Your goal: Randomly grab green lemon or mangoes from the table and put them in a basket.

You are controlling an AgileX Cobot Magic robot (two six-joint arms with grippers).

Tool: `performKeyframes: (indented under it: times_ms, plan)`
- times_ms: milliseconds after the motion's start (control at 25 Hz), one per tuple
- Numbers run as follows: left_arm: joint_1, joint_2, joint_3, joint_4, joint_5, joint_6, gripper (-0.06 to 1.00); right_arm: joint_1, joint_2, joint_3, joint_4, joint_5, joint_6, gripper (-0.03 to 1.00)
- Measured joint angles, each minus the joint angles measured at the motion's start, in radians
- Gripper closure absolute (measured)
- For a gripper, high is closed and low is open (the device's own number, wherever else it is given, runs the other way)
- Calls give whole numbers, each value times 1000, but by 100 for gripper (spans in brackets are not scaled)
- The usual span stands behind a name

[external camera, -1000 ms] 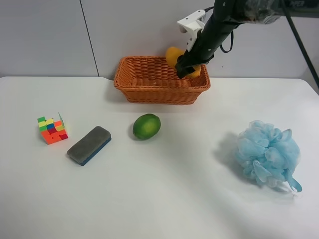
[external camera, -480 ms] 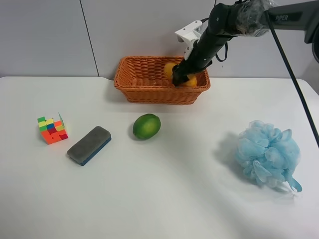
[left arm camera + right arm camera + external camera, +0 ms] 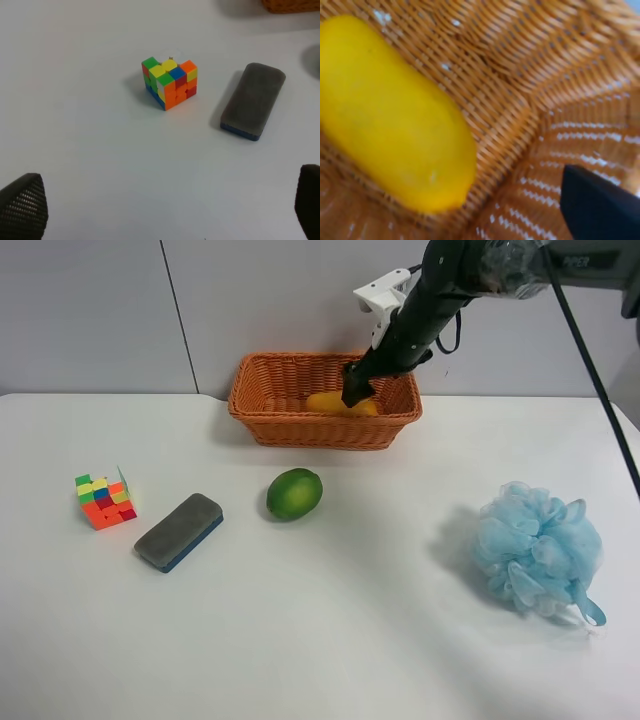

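Observation:
The yellow-orange mango [image 3: 340, 403] lies on its side inside the wicker basket [image 3: 300, 425] at the back of the white table [image 3: 350, 640]. The arm at the exterior high view's right holds my right gripper [image 3: 356, 388] just above the mango, open and apart from it. In the right wrist view the mango [image 3: 390, 110] rests free on the basket's woven floor [image 3: 560, 75], with one dark fingertip [image 3: 600, 205] beside it. The green lemon [image 3: 294, 494] sits on the table in front of the basket. My left gripper [image 3: 165, 207] is open and empty over the table.
A colourful puzzle cube [image 3: 104, 500] [image 3: 169, 82] and a grey-blue eraser [image 3: 180, 531] [image 3: 253, 100] lie left of the lemon. A blue bath pouf [image 3: 537, 548] sits at the right side of the table.
My right gripper lowered the mango into the basket and let it go. The mango now lies flat on the basket floor, and the gripper has opened.

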Motion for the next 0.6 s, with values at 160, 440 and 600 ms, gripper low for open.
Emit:
performKeyframes:
  times_ms: [160,440,600]
  plan:
    - [0,0,0,0,0,0,-5,0,-109,-29,-46,188,56,-2]
    - [0,0,0,0,0,0,-5,0,-326,-17,-91,394,165,-2]
    - [0,0,0,0,0,0,-5,0,-467,100,-130,399,179,-2]
